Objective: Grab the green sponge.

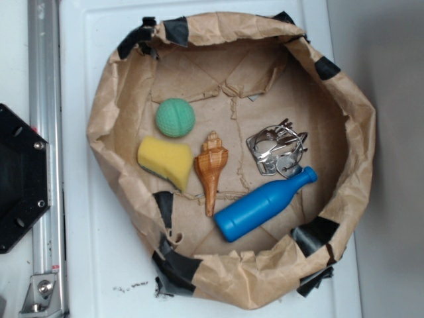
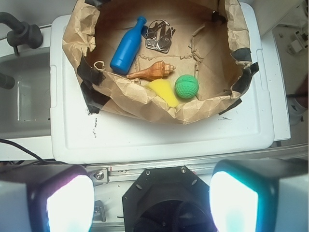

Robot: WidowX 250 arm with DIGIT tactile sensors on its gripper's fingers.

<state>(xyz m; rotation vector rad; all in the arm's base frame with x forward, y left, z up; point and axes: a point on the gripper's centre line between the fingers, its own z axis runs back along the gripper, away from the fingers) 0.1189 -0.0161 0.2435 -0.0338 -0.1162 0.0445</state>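
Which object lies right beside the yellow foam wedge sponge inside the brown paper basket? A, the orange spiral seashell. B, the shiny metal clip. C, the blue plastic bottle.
A: in the exterior view the orange spiral seashell lies right against the yellow foam wedge sponge, while the blue plastic bottle and the shiny metal clip lie beyond the shell.

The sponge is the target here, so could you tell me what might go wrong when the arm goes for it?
1. The sponge lies beside the ball and almost touches the shell, so a wide tool could nudge either one.
2. It sits near the paper wall; in the wrist view that wall hides part of it, so a finger could snag the paper.
3. The ball is greener than the mostly yellow sponge, so it could be picked by mistake.
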